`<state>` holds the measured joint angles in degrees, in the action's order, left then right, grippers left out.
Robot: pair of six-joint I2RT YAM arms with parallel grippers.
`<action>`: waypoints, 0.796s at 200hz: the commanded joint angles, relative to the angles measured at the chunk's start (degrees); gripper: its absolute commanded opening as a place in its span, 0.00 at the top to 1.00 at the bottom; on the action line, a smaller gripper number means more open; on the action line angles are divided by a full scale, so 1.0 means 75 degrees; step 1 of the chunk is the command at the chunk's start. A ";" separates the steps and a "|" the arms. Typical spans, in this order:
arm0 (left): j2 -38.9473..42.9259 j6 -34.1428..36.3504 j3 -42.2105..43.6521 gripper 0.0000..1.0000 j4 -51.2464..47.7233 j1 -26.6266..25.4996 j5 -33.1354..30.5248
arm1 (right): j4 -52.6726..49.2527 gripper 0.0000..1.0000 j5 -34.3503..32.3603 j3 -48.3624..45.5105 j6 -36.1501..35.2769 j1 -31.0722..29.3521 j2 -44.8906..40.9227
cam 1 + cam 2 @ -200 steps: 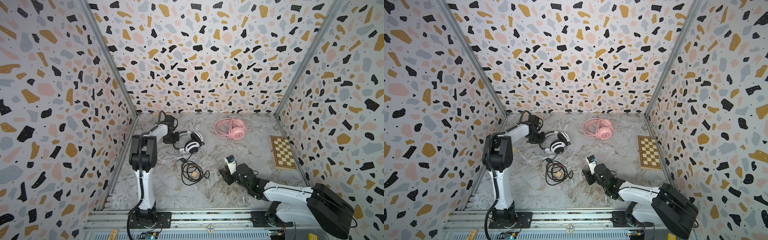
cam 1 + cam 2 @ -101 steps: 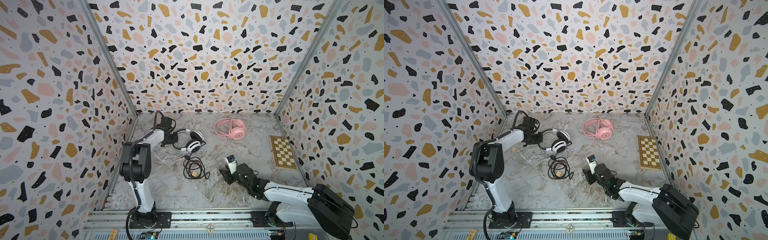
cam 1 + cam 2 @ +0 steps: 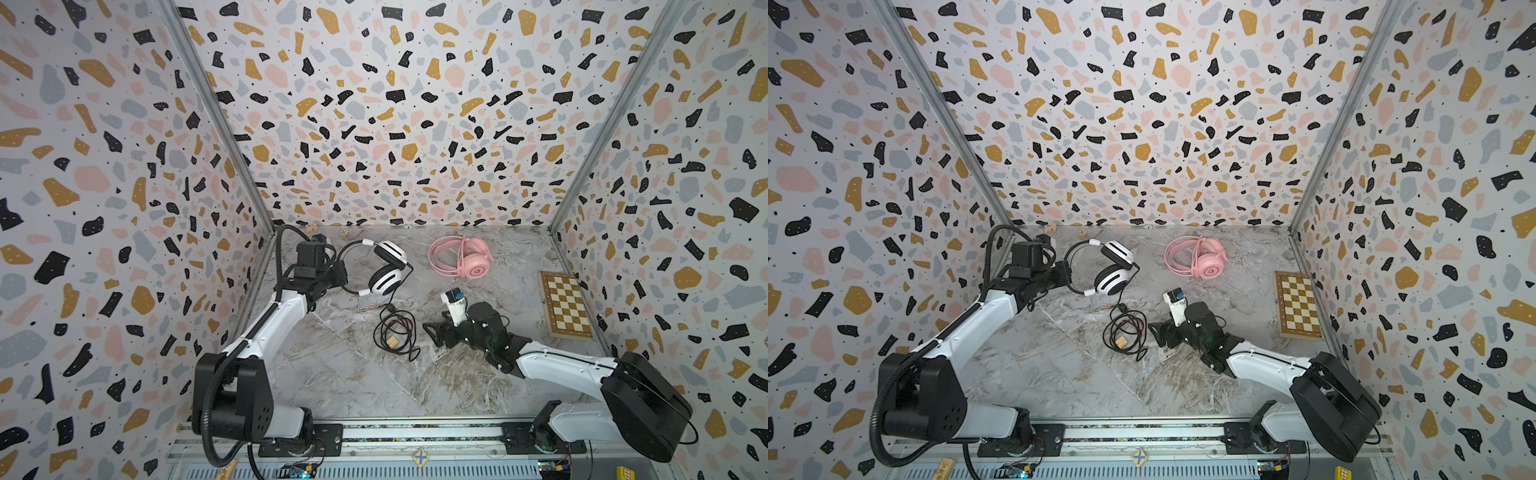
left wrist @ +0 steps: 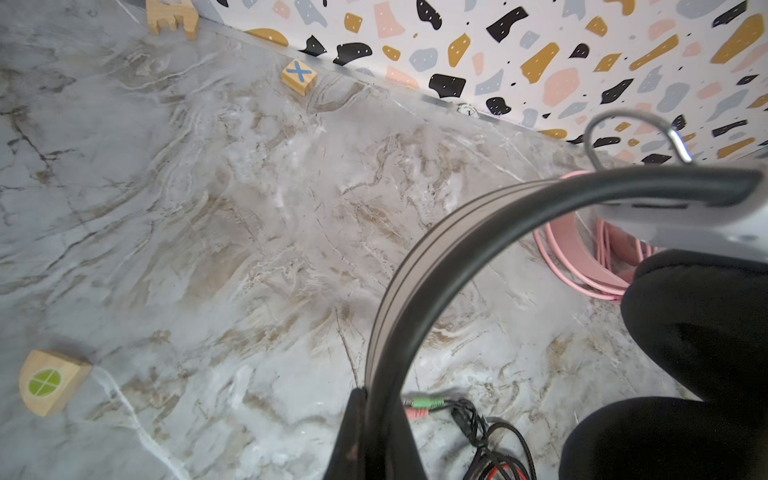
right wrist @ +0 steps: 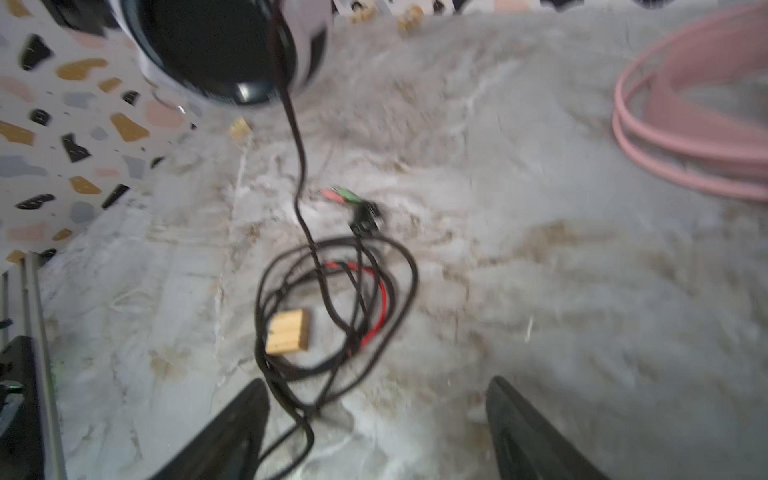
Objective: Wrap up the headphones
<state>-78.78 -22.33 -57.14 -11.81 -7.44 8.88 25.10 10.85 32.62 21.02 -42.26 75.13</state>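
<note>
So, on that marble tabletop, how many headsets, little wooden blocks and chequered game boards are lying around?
Headsets: 2 (white-and-black headset, pink headset)
Wooden blocks: 4 (E-shaped block, blue-X block, green-marked half-round block, plain block)
Chequered boards: 1 (chequered board)
Total: 7

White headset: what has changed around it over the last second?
The left end effector, shut on the white headset at its headband, has pulled it slightly leftward and tipped it up, while the left arm rose higher above the table. The right end effector has opened beside the black cable coil. The pink headset and chessboard stayed put.
</note>
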 commanded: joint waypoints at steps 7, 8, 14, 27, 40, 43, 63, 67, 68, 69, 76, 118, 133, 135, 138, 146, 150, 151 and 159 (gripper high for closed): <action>0.0542 -0.0675 0.0433 1.00 0.1015 0.0009 0.0561 | 0.0483 0.01 0.1552 0.0990 0.0976 0.0020 0.0101; 0.0561 -0.0695 0.0458 1.00 0.1037 0.0009 0.0579 | 0.0525 0.01 0.1576 0.1004 0.1032 0.0021 0.0116; 0.0635 -0.0810 0.0562 1.00 0.1146 0.0008 0.0675 | 0.0731 0.01 0.1691 0.1093 0.1294 0.0029 0.0250; 0.0818 -0.1009 0.0768 1.00 0.1373 -0.0015 0.0804 | 0.1359 0.01 0.1893 0.1209 0.1931 0.0075 0.0584; 0.0957 -0.1094 0.0866 1.00 0.1434 -0.0037 0.0875 | 0.2179 0.01 0.2266 0.1274 0.2588 0.0165 0.0979; 0.0989 -0.1109 0.0879 1.00 0.1435 -0.0039 0.0885 | 0.2373 0.01 0.2304 0.1294 0.2744 0.0183 0.1064; 0.1128 -0.1119 0.0870 1.00 0.1332 -0.0051 0.0979 | 0.3031 0.01 0.2501 0.1639 0.3383 0.0200 0.1696; 0.1152 -0.1105 0.0869 1.00 0.1312 -0.0057 0.1003 | 0.3109 0.01 0.2553 0.1741 0.3489 0.0197 0.1827; 0.1152 -0.1103 0.0869 1.00 0.1309 -0.0059 0.1011 | 0.3139 0.01 0.2575 0.1760 0.3514 0.0197 0.1858; 0.1159 -0.1102 0.0863 1.00 0.1301 -0.0061 0.1015 | 0.3166 0.01 0.2580 0.1787 0.3526 0.0191 0.1885; 0.1187 -0.1090 0.0853 1.00 0.1268 -0.0074 0.1040 | 0.3310 0.01 0.2609 0.1922 0.3669 0.0157 0.2086; 0.1165 -0.0975 0.0869 1.00 0.1153 -0.0133 0.1111 | 0.3367 0.01 0.2596 0.2545 0.3712 -0.0127 0.2451; 0.1130 -0.0932 0.0859 1.00 0.1107 -0.0133 0.1095 | 0.3410 0.01 0.2611 0.2597 0.3765 -0.0163 0.2408; 0.1130 -0.0927 0.0858 1.00 0.1101 -0.0133 0.1090 | 0.3422 0.01 0.2608 0.2599 0.3776 -0.0165 0.2405; 0.1124 -0.0920 0.0858 1.00 0.1095 -0.0133 0.1083 | 0.3436 0.01 0.2618 0.2608 0.3799 -0.0169 0.2388; 0.1108 -0.0914 0.0866 1.00 0.1115 -0.0133 0.1088 | 0.3492 0.01 0.2641 0.2611 0.3852 -0.0167 0.2348; 0.1090 -0.0907 0.0879 1.00 0.1128 -0.0133 0.1068 | 0.3559 0.01 0.2664 0.2601 0.3894 -0.0166 0.2320; 0.1086 -0.0905 0.0880 1.00 0.1129 -0.0133 0.1072 | 0.3575 0.01 0.2665 0.2600 0.3904 -0.0172 0.2315; 0.1040 -0.0882 0.0871 1.00 0.1113 -0.0133 0.1086 | 0.3670 0.01 0.2678 0.2546 0.3934 -0.0184 0.2212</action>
<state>-71.22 -28.64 -49.65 -7.75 -7.99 14.55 47.66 29.36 49.89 48.51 -42.94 94.98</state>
